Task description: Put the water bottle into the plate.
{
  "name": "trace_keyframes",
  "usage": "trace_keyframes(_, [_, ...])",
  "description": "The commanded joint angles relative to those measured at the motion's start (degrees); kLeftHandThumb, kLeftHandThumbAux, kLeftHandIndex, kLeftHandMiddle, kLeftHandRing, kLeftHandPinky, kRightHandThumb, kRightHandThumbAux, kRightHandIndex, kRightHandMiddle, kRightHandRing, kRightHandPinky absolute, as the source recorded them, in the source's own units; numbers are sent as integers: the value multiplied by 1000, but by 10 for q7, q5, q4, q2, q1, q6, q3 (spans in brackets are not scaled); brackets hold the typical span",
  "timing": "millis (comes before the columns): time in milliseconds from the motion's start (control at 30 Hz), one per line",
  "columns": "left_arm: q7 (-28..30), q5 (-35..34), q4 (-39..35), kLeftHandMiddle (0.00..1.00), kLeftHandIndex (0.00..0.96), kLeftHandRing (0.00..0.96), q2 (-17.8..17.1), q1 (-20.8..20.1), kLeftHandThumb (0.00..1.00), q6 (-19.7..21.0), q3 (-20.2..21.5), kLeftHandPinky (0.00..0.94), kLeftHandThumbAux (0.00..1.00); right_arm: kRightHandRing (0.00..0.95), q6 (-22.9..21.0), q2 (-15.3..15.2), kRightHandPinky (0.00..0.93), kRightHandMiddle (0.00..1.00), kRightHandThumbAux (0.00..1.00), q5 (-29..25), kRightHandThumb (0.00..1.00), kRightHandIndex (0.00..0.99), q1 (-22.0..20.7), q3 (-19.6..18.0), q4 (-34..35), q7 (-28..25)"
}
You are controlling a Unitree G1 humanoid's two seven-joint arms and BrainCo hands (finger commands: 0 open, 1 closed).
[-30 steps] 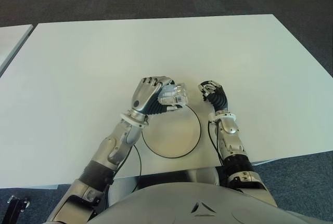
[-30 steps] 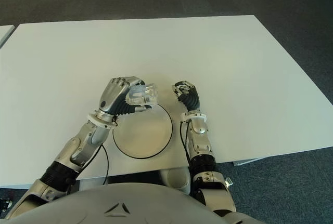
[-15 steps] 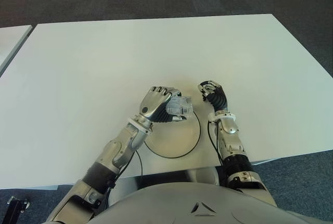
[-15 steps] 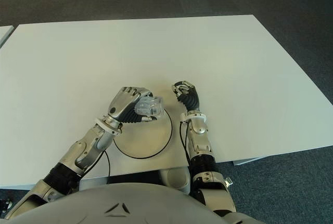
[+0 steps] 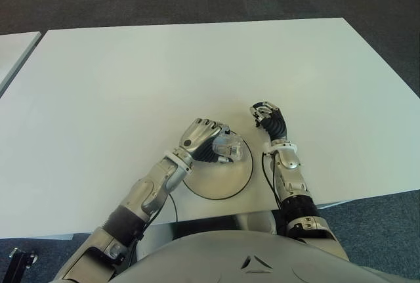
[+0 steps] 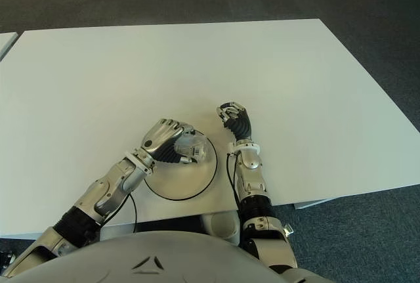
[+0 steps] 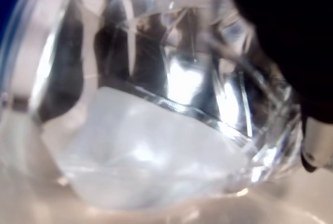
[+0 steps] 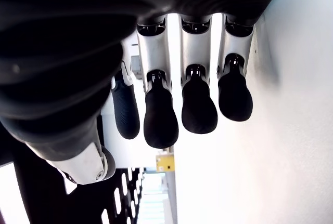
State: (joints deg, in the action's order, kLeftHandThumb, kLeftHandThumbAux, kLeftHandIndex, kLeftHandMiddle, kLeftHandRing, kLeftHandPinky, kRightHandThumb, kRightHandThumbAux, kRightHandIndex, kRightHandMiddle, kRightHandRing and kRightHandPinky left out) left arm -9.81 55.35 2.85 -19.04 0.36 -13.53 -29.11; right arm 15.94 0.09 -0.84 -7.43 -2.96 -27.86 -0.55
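Observation:
My left hand (image 5: pixel 205 140) is shut on a clear, crumpled water bottle (image 5: pixel 230 148) and holds it low over the far part of the white, black-rimmed plate (image 5: pixel 223 184) near the table's front edge. The bottle lies on its side in my fingers; up close its ribbed clear wall (image 7: pixel 171 109) fills the left wrist view. Whether it touches the plate I cannot tell. My right hand (image 5: pixel 268 117) shows just right of the plate, with its fingers (image 8: pixel 161 115) curled and holding nothing.
The white table (image 5: pixel 131 73) stretches far and to both sides. Its front edge runs just in front of the plate, close to my body. A second white table corner (image 5: pixel 13 46) shows at the far left. Dark carpet surrounds both.
My left hand has carried the bottle right and down, from beside the plate's far-left rim to low over the plate. The right hand has stayed still.

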Motion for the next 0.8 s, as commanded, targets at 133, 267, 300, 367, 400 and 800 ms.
trace_keyframes(133, [37,-5,-1,587,416,777,-15,-2,852,4,-11,759,662,740,-16,2,721,754,727,-5,703,438,7,0,-8,-5])
trace_keyframes(267, [50,-12,0,588,417,753,-18,-3,851,2,-12,740,661,738,-17,2,721,752,727,-5,704,438,7,0,-8,-5])
trace_keyframes(300, [54,-14,0,588,417,750,-18,-3,851,2,-12,739,661,738,-17,2,722,753,727,-5,704,438,8,0,-7,-5])
trace_keyframes(367, [66,-23,-2,587,421,739,-20,-3,851,0,-12,739,659,739,-18,1,724,753,727,-4,704,438,8,0,-7,-5])
trace_keyframes(400, [70,-26,-3,586,422,737,-21,-3,851,-1,-12,739,659,739,-18,1,724,753,727,-4,704,438,8,0,-6,-5])
trace_keyframes(800, [78,-46,-1,559,412,666,-29,-8,844,-17,-13,669,662,735,-18,0,724,751,728,-2,703,438,10,2,-3,-3])
